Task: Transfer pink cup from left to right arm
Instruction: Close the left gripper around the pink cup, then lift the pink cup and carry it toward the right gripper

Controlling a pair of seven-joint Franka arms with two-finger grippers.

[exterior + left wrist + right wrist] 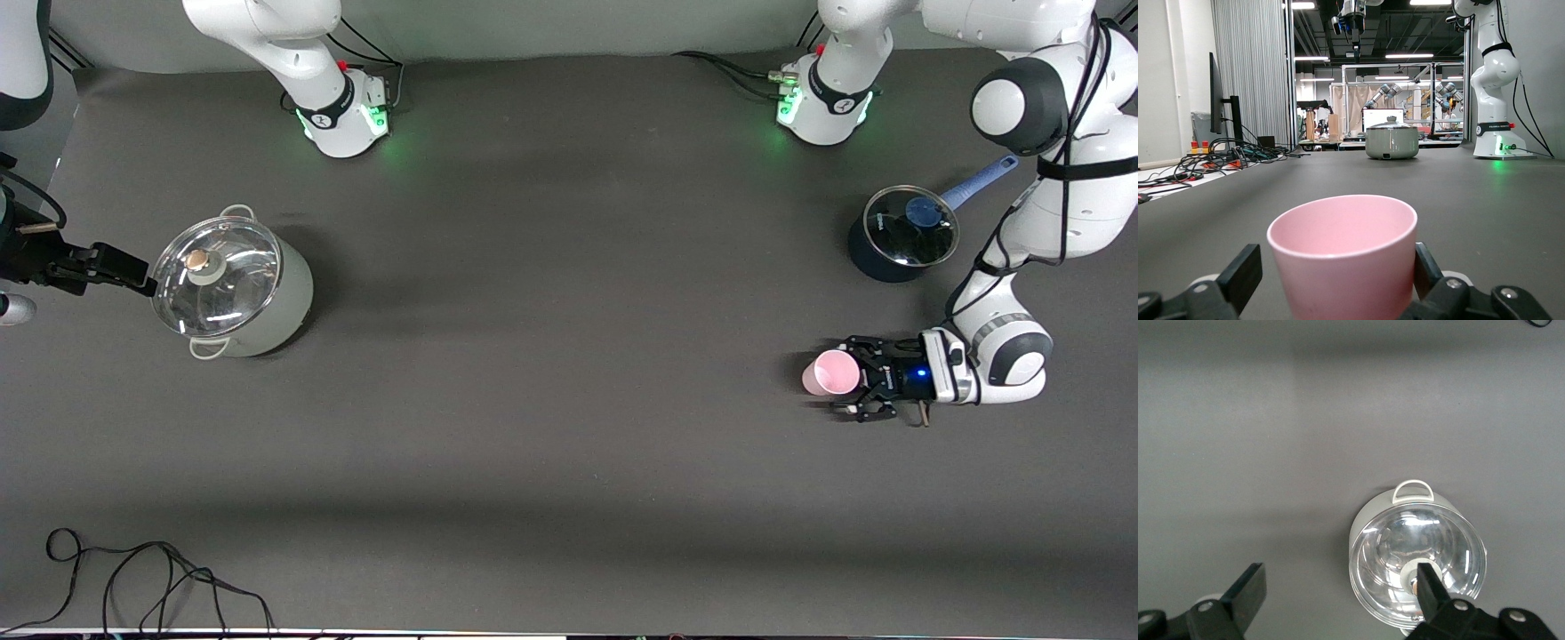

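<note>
Right now your left gripper (852,380) lies low on the worktop (551,400) with its jaws spread around the pink cup (832,372), which stands upright between them near the left arm's end, nearer the front camera than the blue-handled saucepan (902,236). One finger (1241,275) stands clear of the cup wall, so nothing is clamped; you are lined up for a side grasp. Your right gripper (1338,593) waits with released jaws over the lidded grey pot (233,286), well apart.
</note>
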